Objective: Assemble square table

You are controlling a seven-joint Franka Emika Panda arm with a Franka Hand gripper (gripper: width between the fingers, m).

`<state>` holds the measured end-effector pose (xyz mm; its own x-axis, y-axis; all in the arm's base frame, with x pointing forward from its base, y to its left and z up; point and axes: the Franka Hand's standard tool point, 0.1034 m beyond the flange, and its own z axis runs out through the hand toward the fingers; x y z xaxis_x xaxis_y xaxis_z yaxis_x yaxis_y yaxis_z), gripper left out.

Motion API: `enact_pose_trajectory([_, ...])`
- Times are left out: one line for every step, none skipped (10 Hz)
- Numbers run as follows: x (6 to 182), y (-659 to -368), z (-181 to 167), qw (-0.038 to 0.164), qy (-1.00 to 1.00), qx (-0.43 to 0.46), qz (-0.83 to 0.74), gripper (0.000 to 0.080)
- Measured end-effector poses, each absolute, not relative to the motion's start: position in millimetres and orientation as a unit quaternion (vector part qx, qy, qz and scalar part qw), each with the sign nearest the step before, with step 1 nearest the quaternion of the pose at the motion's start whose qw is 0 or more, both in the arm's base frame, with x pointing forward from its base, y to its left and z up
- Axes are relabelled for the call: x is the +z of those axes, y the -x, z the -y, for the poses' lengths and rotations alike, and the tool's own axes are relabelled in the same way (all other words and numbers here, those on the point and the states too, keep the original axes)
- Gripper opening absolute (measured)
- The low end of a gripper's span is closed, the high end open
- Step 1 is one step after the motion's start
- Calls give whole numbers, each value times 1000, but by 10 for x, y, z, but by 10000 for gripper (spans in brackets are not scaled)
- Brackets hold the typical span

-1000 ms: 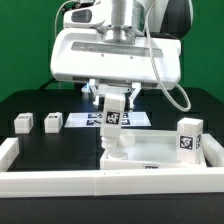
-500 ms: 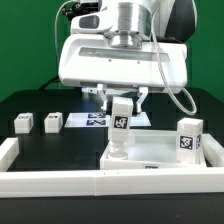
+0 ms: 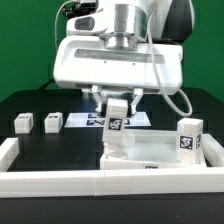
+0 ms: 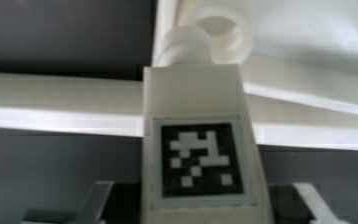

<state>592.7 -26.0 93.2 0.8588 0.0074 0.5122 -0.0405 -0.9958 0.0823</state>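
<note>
- Exterior view: two-finger gripper (image 3: 116,104) clamped on a short white block leg with a black-and-white tag (image 3: 114,124). The leg is held tilted at a corner of the white plastic square slab (image 3: 165,150) directly beneath.
- Change: the leg's tag face swung aside and back, ending slightly lower. This is probably the leg being lined up with the corner hole.
- Wrist view: the leg (image 4: 197,150) sits between the fingers, its far tip at the slab. Whether it is seated can't be told.

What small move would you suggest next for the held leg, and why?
Probably straighten the leg and line its tip up with the corner hole: the gripper holds it tilted, its lower end at a corner of the tabletop.
</note>
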Motion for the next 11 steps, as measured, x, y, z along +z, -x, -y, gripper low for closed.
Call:
enact_pose_trajectory([942, -5953, 302, 39, -965, 260, 16, 294])
enact_pose_trajectory([956, -5974, 337, 33, -966, 256, 23, 294])
enact_pose_trajectory([964, -5991, 360, 27, -967, 250, 29, 294])
enact_pose_trajectory([984, -6009, 378, 21, -968, 247, 35, 294])
enact_pose_trajectory([1005, -6028, 374, 15, -968, 246, 39, 294])
enact_pose_trajectory([1038, -6049, 368, 12, -969, 245, 39, 294])
enact_pose_trajectory([1033, -6047, 370, 13, -969, 245, 38, 294])
enact_pose_trajectory([1028, -6045, 370, 13, -969, 245, 38, 294])
enact_pose_trajectory([1026, -6044, 370, 13, -969, 244, 38, 294])
enact_pose_trajectory([1016, -6038, 374, 13, -969, 244, 38, 294])
enact_pose_trajectory([983, -6008, 374, 13, -969, 242, 42, 294])
